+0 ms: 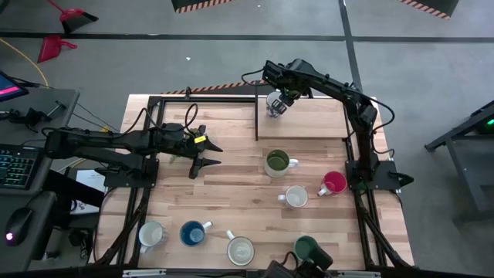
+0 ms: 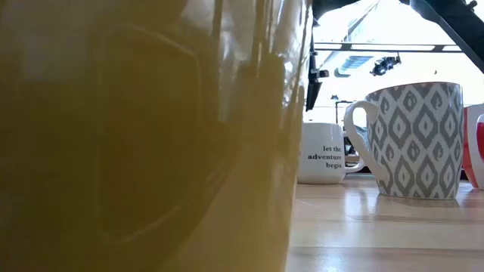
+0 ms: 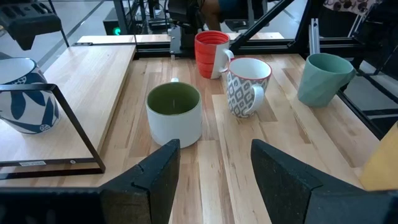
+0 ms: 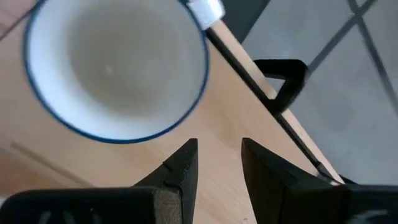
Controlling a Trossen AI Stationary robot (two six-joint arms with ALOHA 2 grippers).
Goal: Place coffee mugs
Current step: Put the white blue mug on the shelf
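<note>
A white mug with a blue pattern stands upright on its base on the raised wooden platform at the far side. Its blue rim shows from above in the right wrist view. My right gripper hovers over it, open, with nothing between the fingers. My left gripper waits open at the table's left, pointing at the olive-lined mug. Behind that mug stand a red mug, a grey-patterned mug and a teal mug.
Along the near edge stand a white mug, a blue mug, a yellow mug and the teal mug. The yellow mug fills the low view's left. The platform's black frame stands between my left gripper and the platform.
</note>
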